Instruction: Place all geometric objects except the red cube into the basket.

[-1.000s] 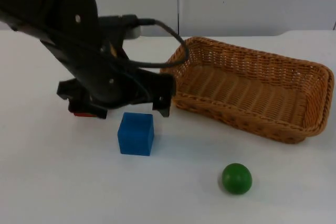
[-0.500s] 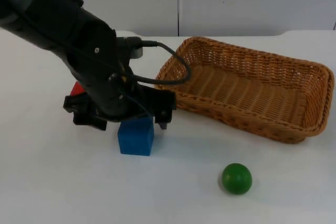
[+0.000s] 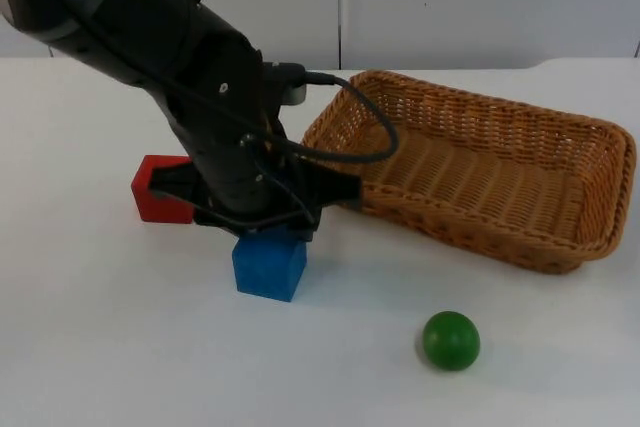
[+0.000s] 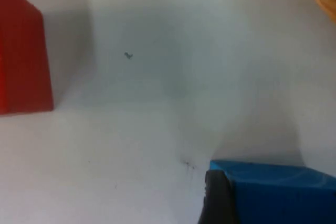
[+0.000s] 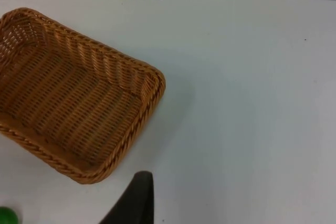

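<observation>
Big wicker basket (image 3: 480, 182) sits empty at the far right of the table (image 3: 100, 347), and the left arm reaches out over the middle, its left gripper (image 3: 262, 230) right down on top of the blue cube (image 3: 268, 267). That cube lies directly beneath the tool, just near of it, with the basket off to its right, so the carry looks like a short swing rightward. In the left wrist view a black fingertip (image 4: 218, 203) presses against the cube's side (image 4: 278, 192), but whether the fingers are spread or pinching I cannot tell; the arm's bulk hides them from above. The red cube (image 3: 160, 189) stands just left of the arm, partly covered by it. Green ball (image 3: 451, 339) waits alone at the near right, nearer the resting right arm, whose right gripper (image 5: 137, 198) hangs beyond the basket
</observation>
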You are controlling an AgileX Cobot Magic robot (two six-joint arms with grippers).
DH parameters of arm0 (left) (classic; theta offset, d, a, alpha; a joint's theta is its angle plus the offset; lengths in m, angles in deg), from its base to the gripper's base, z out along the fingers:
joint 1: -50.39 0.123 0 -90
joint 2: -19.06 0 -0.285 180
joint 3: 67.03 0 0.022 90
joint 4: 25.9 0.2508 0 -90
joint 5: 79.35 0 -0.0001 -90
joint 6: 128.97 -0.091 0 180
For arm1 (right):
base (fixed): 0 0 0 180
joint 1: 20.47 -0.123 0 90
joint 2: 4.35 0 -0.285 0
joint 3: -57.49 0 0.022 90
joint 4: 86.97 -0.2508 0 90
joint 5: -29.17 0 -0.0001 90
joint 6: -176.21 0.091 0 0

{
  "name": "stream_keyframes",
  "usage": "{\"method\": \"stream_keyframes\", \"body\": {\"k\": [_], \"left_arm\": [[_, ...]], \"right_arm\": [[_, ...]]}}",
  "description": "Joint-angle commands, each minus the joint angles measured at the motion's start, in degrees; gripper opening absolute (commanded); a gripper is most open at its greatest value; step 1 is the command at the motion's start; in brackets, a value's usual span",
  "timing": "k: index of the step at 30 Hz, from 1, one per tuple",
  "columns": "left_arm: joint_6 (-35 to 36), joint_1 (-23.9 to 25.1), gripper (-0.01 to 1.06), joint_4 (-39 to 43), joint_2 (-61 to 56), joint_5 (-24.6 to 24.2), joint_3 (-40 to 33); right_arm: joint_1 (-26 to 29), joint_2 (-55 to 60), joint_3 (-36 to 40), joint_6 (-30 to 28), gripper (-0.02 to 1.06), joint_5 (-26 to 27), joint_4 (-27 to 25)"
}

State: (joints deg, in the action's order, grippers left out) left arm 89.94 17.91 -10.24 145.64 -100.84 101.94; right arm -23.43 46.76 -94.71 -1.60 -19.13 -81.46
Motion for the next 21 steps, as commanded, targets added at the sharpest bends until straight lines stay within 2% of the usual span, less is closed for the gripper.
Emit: {"method": "stream_keyframes", "body": {"k": [1, 3, 4, 7, 15, 21], "left_arm": [[0.3, -0.2, 0.38, 1.1, 1.8, -4.9, -0.7], [0.5, -0.2, 0.23, 2.2, 1.7, -6.3, -0.7], [0.5, -0.2, 0.23, 2.2, 1.7, -6.3, -0.7], [0.5, -0.2, 0.0, 4.2, 0.2, -8.1, -0.7], [0.5, -0.2, 0.0, 9.8, -7.4, -10.1, -0.7], [0.5, -0.2, 0.0, 9.2, -17.4, -3.8, 0.6]], "right_arm": [[-0.2, -0.3, -0.3, -0.3, 1.05, 0.1, 0.5], [-0.2, -0.3, -0.3, -0.4, 1.05, 0.1, 1.2], [-0.2, -0.3, -0.3, -0.4, 1.05, 0.1, 1.2], [-0.2, -0.3, -0.3, -0.4, 1.05, 0.3, 2.2], [-0.2, -0.3, -0.3, -0.4, 1.05, 3.6, 1.9], [-0.2, -0.3, -0.3, -0.4, 1.05, 4.2, 1.9]]}}
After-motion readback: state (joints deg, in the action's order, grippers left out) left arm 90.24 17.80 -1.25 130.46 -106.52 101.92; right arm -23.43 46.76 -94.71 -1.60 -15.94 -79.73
